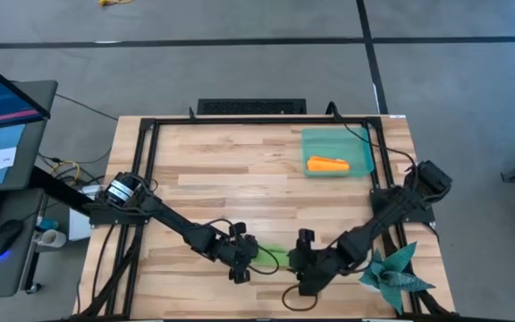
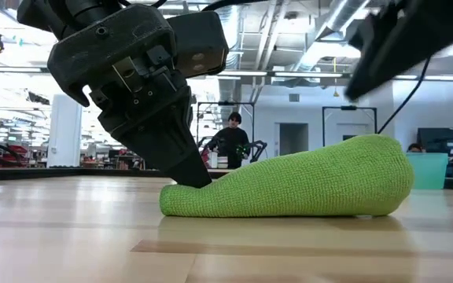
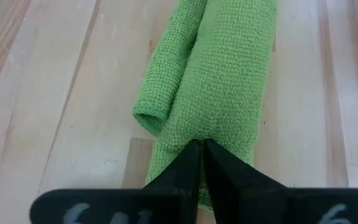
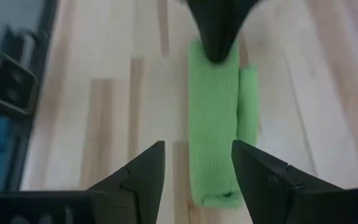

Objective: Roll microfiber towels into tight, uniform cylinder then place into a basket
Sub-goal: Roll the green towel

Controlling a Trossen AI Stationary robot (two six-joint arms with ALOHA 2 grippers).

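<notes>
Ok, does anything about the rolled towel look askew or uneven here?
Yes. The lime green microfiber towel roll on the wooden table is uneven: thick at one end, tapering to where the left end effector pinches it, with a loose flap along its side. The open right end effector hovers near its thick end.

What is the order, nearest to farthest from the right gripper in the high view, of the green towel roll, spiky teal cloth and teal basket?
From the right gripper, its jaws open:
1. Rolled lime green microfiber towel, just beside it toward the left arm.
2. Dark teal spiky star-shaped cloth, at the table's near right corner.
3. Translucent teal plastic basket, far right, holding the rolled orange towel.
</notes>
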